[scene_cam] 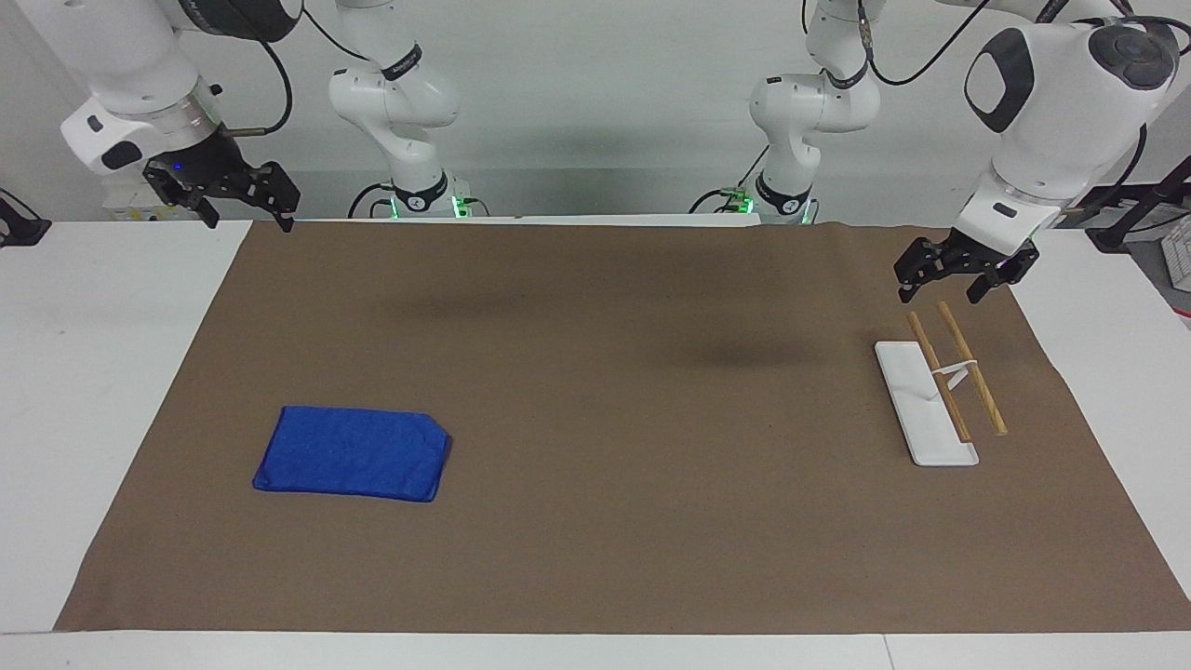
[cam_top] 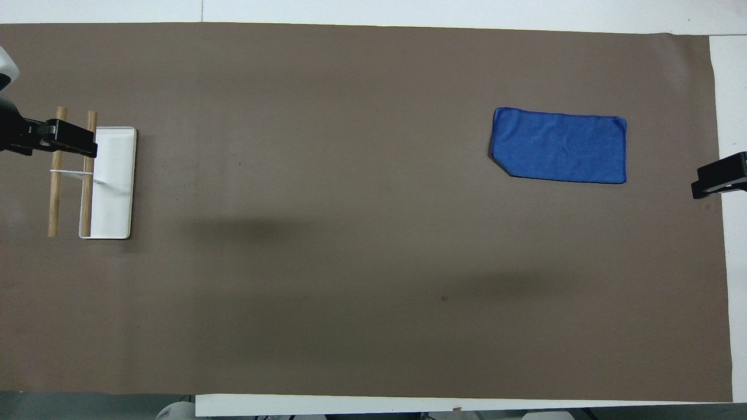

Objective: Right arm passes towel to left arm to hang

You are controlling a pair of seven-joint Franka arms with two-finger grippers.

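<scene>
Facing view: the towel (scene_cam: pixel 354 454) lies flat as a folded blue rectangle on the brown mat (scene_cam: pixel 595 521), toward the right arm's end of the table, with nothing touching it. The right gripper (scene_cam: pixel 249 220) hangs in the air well apart from it, over the mat's edge nearest the robots at that same end; its fingers are spread and hold nothing. In the overhead view the towel (cam_top: pixel 559 146) sits apart from the right gripper (cam_top: pixel 719 178), which pokes in at the mat's side edge.

The left gripper (scene_cam: pixel 942 291) hovers at the other end of the table, high above the wooden rods (scene_cam: pixel 972 381), fingers parted and empty. Those two rods stand raised over a white tray (scene_cam: pixel 916 419) directly beneath the gripper's reach. In the overhead view the left gripper (cam_top: pixel 55 140) covers the rods (cam_top: pixel 55 192) beside the tray (cam_top: pixel 114 204).
</scene>
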